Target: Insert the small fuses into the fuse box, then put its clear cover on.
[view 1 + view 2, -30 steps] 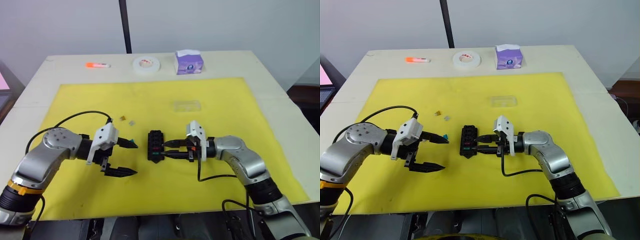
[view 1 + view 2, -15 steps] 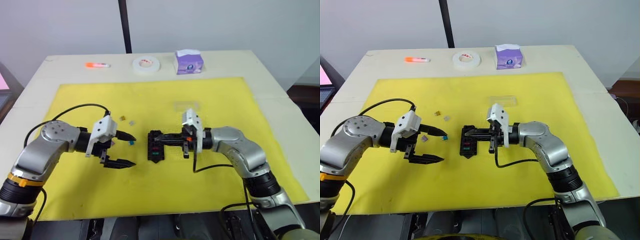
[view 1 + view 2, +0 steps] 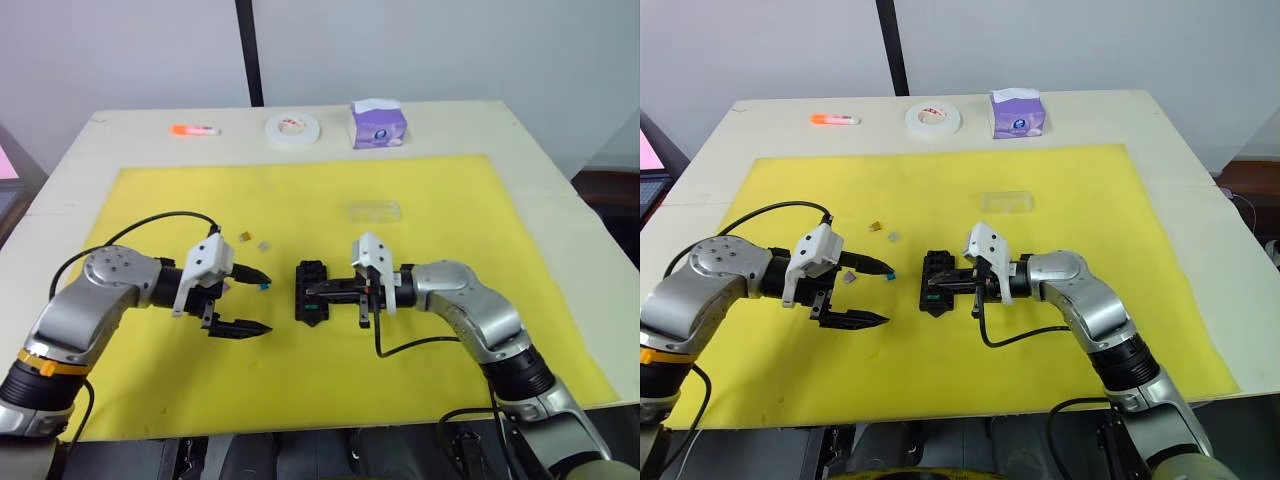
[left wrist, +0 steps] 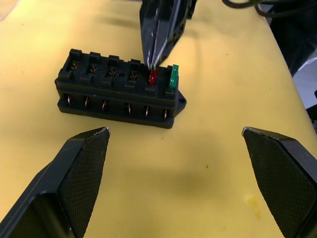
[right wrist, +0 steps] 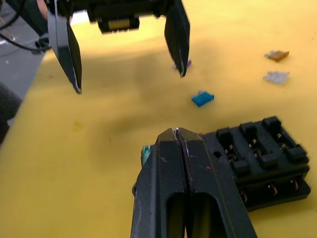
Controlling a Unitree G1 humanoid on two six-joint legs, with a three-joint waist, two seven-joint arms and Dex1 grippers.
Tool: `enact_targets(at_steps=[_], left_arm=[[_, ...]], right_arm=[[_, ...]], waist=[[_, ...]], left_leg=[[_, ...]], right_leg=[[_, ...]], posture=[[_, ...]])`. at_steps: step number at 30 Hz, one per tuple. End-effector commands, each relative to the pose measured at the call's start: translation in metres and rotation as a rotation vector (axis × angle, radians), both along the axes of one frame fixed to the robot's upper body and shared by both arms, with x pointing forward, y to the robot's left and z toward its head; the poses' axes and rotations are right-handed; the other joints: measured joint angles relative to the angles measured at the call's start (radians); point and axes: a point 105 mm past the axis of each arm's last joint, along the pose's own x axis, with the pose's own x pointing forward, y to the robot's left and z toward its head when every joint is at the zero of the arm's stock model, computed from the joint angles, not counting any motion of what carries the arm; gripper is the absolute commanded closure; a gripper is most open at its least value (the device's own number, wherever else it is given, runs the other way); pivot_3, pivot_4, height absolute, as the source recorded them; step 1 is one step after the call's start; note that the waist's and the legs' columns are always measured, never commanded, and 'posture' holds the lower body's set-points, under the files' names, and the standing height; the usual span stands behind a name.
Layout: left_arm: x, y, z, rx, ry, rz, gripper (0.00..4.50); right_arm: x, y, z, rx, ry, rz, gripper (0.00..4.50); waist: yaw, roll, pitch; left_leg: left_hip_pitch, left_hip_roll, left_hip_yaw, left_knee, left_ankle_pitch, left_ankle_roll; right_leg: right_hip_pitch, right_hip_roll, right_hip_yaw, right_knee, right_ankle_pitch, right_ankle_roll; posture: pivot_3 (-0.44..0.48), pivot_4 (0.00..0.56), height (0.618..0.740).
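Note:
The black fuse box (image 3: 312,291) lies mid-mat with a red fuse (image 4: 153,76) and a green fuse (image 4: 173,77) seated at its pointed end. My right gripper (image 4: 152,63) is shut, its tips resting on top of the red fuse. My left gripper (image 3: 268,302) hangs open just left of the box with nothing in it. Loose fuses lie on the mat: teal (image 3: 263,285) by the left gripper's far finger, purple (image 3: 849,278) behind that finger, amber (image 3: 245,237) and grey (image 3: 264,244) farther back. The clear cover (image 3: 374,211) lies behind the box to the right.
A yellow mat (image 3: 450,200) covers most of the table. Along the far edge stand a white tape roll (image 3: 292,126), a purple tissue pack (image 3: 378,124) and an orange marker (image 3: 195,130). Cables trail from both wrists.
My right gripper has slid left over the fuse box, shut, and its tips now sit on the red fuse. The left gripper shifted slightly back and stays open.

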Motion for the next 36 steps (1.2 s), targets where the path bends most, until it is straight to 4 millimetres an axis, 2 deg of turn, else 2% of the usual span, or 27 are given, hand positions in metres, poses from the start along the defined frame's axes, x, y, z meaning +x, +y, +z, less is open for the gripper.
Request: enact_targets(at_steps=[1, 15, 20, 21, 23, 26, 29, 30, 31, 33, 34, 35, 36], left_arm=[[-0.001, -0.002, 0.008, -0.005, -0.035, -0.013, 0.00], [0.003, 0.000, 0.011, 0.000, -0.050, -0.002, 0.00], [0.005, 0.003, 0.012, 0.003, -0.051, 0.006, 0.00], [0.005, 0.003, 0.012, 0.003, -0.051, 0.008, 0.00], [0.009, 0.007, 0.014, -0.010, -0.038, 0.036, 0.00], [0.028, 0.026, 0.031, -0.106, -0.017, 0.180, 0.00], [0.045, 0.062, 0.049, -0.150, -0.048, 0.351, 0.00], [0.046, 0.069, 0.051, -0.156, -0.048, 0.373, 0.00], [0.050, 0.089, 0.056, -0.166, -0.053, 0.450, 0.00], [0.055, 0.135, 0.059, -0.153, -0.071, 0.613, 0.00], [0.055, 0.154, 0.057, -0.138, -0.083, 0.676, 0.00], [0.054, 0.166, 0.054, -0.127, -0.085, 0.711, 0.00], [0.053, 0.180, 0.049, -0.118, -0.081, 0.755, 0.00]], right_arm=[[-0.001, -0.002, -0.005, -0.017, -0.016, 0.005, 4.49], [0.002, -0.010, -0.044, -0.149, 0.044, -0.043, 4.49], [0.005, -0.009, -0.036, -0.119, 0.026, -0.043, 4.49], [0.006, -0.008, -0.032, -0.102, 0.022, -0.045, 4.49], [0.008, -0.005, -0.010, 0.004, -0.015, -0.031, 4.49], [0.011, -0.010, 0.048, 0.237, -0.062, -0.033, 4.49], [0.010, -0.031, 0.089, 0.311, -0.063, -0.076, 4.49], [0.011, -0.044, 0.099, 0.320, -0.058, -0.111, 4.49], [0.013, -0.059, 0.105, 0.317, -0.049, -0.156, 4.49], [0.024, -0.109, 0.097, 0.238, -0.045, -0.339, 4.49], [0.028, -0.135, 0.090, 0.184, -0.047, -0.435, 4.31], [0.030, -0.155, 0.083, 0.134, -0.051, -0.505, 4.08], [0.032, -0.183, 0.072, 0.075, -0.051, -0.594, 3.95]], waist=[[0.000, 0.000, 0.000], [0.000, 0.000, -0.001], [0.000, -0.001, -0.002], [0.000, -0.001, -0.002], [0.000, -0.001, -0.002], [0.000, -0.001, -0.001], [-0.001, -0.001, -0.001], [-0.001, -0.001, -0.001], [0.000, -0.001, -0.001], [0.003, -0.001, -0.001], [0.005, -0.001, -0.001], [0.007, -0.001, -0.001], [0.007, -0.001, -0.001]], left_leg=[[0.000, 0.000, 0.000, 0.000, 0.000, 0.000], [0.001, 0.000, 0.000, 0.000, 0.000, 0.000], [0.002, 0.000, 0.000, 0.000, 0.000, 0.000], [0.002, 0.000, 0.000, 0.000, 0.000, 0.000], [0.002, 0.000, 0.000, 0.000, 0.000, 0.000], [0.001, 0.000, 0.000, 0.000, 0.000, 0.000], [0.000, 0.000, -0.001, 0.001, 0.000, 0.000], [0.000, 0.000, -0.001, 0.001, 0.000, 0.000], [0.000, 0.000, 0.000, 0.001, 0.000, 0.000], [0.000, 0.000, 0.000, -0.001, 0.000, 0.000], [0.000, 0.000, 0.000, -0.002, 0.000, 0.000], [0.000, 0.000, 0.000, -0.002, 0.000, 0.000], [0.000, 0.000, 0.000, -0.002, 0.000, 0.000]], right_leg=[[0.000, 0.000, 0.000, 0.000, 0.000, 0.000], [0.001, 0.000, 0.000, 0.000, 0.000, 0.000], [0.002, 0.000, 0.000, 0.000, 0.000, 0.000], [0.002, 0.000, 0.000, 0.000, 0.000, 0.000], [0.002, 0.000, 0.000, 0.000, 0.000, 0.000], [0.001, 0.000, 0.000, 0.000, 0.000, 0.000], [0.000, 0.000, 0.000, 0.001, 0.002, 0.003], [0.000, 0.000, 0.000, 0.001, 0.002, 0.003], [0.000, 0.000, 0.000, 0.001, 0.001, 0.003], [0.000, 0.000, 0.000, 0.000, 0.001, 0.003], [0.000, 0.000, -0.001, 0.000, 0.000, 0.002], [0.000, -0.001, -0.001, -0.001, -0.001, 0.002], [0.000, -0.001, -0.001, -0.001, -0.001, 0.002]], posture=[[0.000, 0.150, 0.740], [0.000, 0.150, 0.740], [0.000, 0.150, 0.740], [0.000, 0.150, 0.740], [0.000, 0.150, 0.740], [0.000, 0.150, 0.740], [0.000, 0.150, 0.740], [0.000, 0.150, 0.740], [0.000, 0.150, 0.740], [0.000, 0.150, 0.740], [0.000, 0.150, 0.740], [0.000, 0.150, 0.740], [0.000, 0.150, 0.740]])
